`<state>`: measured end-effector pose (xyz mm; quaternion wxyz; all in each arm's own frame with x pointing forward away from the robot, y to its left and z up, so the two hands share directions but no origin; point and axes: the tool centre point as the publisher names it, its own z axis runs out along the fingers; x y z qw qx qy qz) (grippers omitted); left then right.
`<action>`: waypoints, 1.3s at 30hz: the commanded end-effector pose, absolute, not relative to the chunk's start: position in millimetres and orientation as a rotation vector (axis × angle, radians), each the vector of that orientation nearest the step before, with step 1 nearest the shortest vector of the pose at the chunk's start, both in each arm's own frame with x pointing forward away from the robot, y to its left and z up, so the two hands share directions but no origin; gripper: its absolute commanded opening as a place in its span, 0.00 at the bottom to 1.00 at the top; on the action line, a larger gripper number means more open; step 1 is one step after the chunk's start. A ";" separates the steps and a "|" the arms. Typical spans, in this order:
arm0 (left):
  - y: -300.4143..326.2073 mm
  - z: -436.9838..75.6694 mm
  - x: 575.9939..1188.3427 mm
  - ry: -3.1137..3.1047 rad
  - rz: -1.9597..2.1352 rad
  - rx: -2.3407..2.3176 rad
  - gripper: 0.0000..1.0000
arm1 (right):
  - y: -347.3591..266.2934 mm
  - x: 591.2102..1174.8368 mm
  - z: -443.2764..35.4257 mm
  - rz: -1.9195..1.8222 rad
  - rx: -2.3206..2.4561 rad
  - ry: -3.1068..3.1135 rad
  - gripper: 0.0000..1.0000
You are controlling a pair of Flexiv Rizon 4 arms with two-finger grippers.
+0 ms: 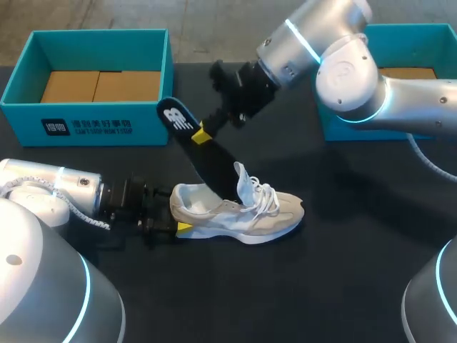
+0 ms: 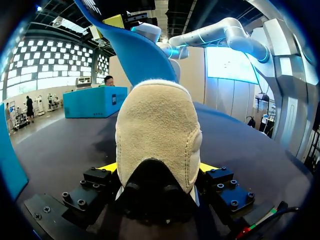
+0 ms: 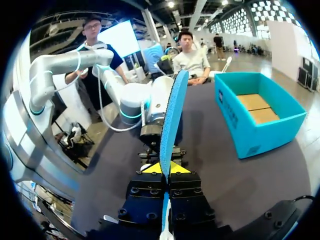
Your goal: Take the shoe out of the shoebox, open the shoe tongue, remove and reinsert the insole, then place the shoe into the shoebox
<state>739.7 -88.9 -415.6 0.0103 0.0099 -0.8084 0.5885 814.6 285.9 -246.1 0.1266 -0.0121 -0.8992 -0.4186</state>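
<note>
Head view: the shoe (image 1: 239, 211), pale with white laces, lies on its sole on the dark table (image 1: 357, 279), toe pointing to your right. The left gripper (image 1: 175, 227) sits at the shoe's heel, a yellow tip against it. The insole (image 1: 203, 153), black on its upper face, stands with its lower end down in the shoe's opening and slants up toward the heel side. The right gripper (image 1: 202, 134) is clamped on the insole near its upper end, well above the shoe. The left shoebox (image 1: 86, 128) stands beyond the shoe on the heel side, with brown card lining its floor. The right shoebox (image 1: 330, 128) stands beyond the toe side, partly hidden by the right arm (image 1: 357, 78). Left wrist view: the shoe's heel (image 2: 157, 130) fills the space between the left fingers (image 2: 107, 167), which press it from both sides, so that gripper is closed on the shoe. The insole's blue underside (image 2: 135, 50) rises out of the shoe. Right wrist view: the right gripper (image 3: 165, 168) pinches the insole (image 3: 172, 115) edge-on between its yellow tips. The left arm (image 3: 150, 100) lies ahead at the insole's far end. You cannot make out the shoe here. The left shoebox (image 3: 257, 117) stands beside the insole.
</note>
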 end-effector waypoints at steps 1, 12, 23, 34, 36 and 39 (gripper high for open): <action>-88.6 -418.1 738.1 -2.524 1.838 0.031 0.00 | 283.9 812.8 -238.2 -1.240 -0.061 -2.663 0.00; -88.6 -418.1 738.1 -2.524 1.838 0.031 0.00 | 283.9 812.8 -238.2 -1.240 -0.061 -2.663 0.00; -88.6 -418.1 738.1 -2.524 1.838 0.031 0.00 | 283.9 812.8 -238.2 -1.240 -0.061 -2.663 0.00; -88.6 -418.1 738.1 -2.524 1.838 0.031 0.00 | 268.9 822.5 -197.3 -1.412 -0.514 -2.615 0.00; -88.6 -418.1 738.1 -2.524 1.838 0.031 0.00 | 270.6 824.1 -187.0 -1.472 -0.554 -2.578 0.00; -88.6 -418.1 738.1 -2.524 1.838 0.031 0.00 | 271.3 827.6 -175.3 -1.543 -0.634 -2.490 0.00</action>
